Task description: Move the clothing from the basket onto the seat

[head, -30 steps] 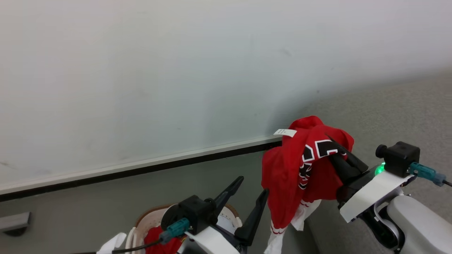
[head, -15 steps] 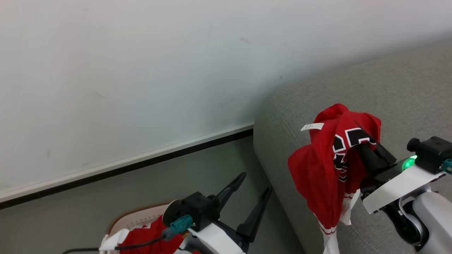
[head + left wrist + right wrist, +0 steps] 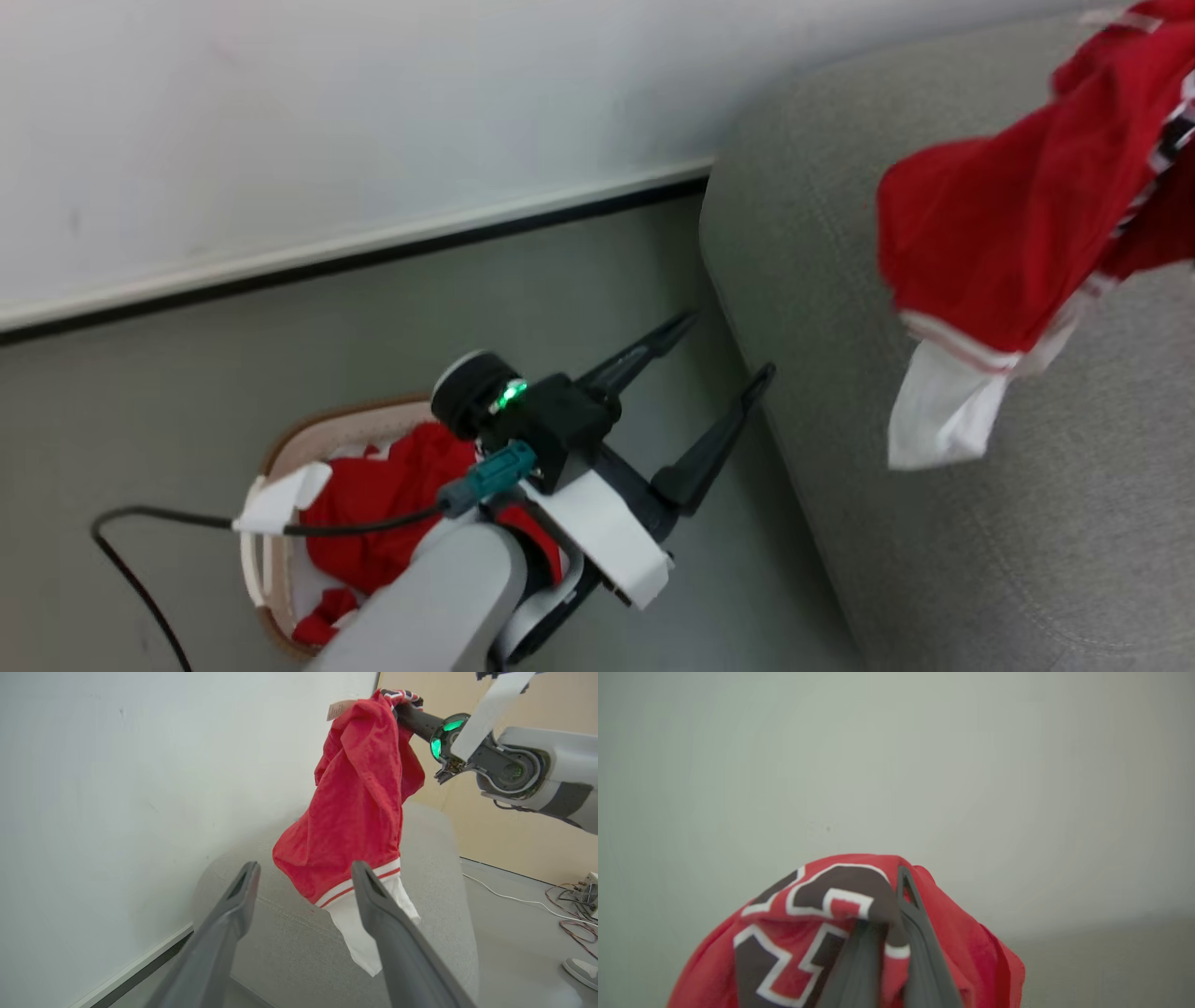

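Garment (image 3: 1008, 252): pinched in closed right gripper (image 3: 896, 905), hanging above seat (image 3: 934, 560), apparently clear of it. Carried within the last second from beside the seat's corner to well over it, so judged ready for lowering and release. Long axis near vertical: bunched end up at the grip, white hem (image 3: 934, 420) down toward seat. Left gripper (image 3: 728, 347): spread wide, empty, over floor (image 3: 280, 308) beside basket (image 3: 327, 417). More clothing (image 3: 373, 504) in basket; further trips likely.

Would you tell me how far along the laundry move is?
Done: nothing on the visible sofa yet. In hand: the right gripper holds a red garment over the sofa. Remaining: more red clothing in the basket; the left gripper is open.
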### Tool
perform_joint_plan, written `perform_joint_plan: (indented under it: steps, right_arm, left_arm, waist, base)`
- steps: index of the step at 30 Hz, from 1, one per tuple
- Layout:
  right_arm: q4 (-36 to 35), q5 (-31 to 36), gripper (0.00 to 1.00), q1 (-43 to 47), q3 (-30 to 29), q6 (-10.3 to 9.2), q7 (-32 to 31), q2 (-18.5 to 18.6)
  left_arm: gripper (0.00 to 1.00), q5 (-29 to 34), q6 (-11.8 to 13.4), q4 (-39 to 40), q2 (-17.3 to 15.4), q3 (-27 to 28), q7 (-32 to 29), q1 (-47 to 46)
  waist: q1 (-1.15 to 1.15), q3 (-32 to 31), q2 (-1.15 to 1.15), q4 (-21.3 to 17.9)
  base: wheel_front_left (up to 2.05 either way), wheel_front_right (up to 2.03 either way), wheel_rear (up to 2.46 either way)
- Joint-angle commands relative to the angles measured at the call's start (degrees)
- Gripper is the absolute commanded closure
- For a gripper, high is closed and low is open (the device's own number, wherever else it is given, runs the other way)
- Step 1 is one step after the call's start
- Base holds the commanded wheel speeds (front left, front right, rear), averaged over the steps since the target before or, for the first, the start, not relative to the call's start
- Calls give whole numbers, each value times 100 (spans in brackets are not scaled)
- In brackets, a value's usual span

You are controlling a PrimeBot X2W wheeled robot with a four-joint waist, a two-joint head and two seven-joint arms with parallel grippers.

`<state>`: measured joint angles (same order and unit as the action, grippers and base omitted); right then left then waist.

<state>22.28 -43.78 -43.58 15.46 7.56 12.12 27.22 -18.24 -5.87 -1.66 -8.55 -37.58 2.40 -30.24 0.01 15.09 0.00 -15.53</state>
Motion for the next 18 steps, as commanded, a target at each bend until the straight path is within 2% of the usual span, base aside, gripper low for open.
perform_joint_plan:
  steps: [1,10,14,18]
  right_arm:
    - [140,144,100,-424,-260,-14,-85,74]
    - [1313,1214,100,-2475,-1762,-14,-527,466]
    - [1949,1801,100,-2775,-2220,-14,-563,415]
    - [2513,2155,100,-2648,-2573,-14,-424,249]
  left_arm:
    - [0,72,-29,99,-97,30,-55,-244]
    - [0,74,-97,511,-289,16,-198,-847]
    - [0,16,-28,516,-284,90,-94,-842]
    - [0,-34,10,434,-256,99,19,-746]
  waist:
    - [-1,1027,0,405]
    - [-1,2297,0,753]
    - [-1,2543,0,901]
    - [-1,2571,0,994]
  base:
    - [0,0,0]
    - [0,0,0]
    - [0,0,0]
    - [0,0,0]
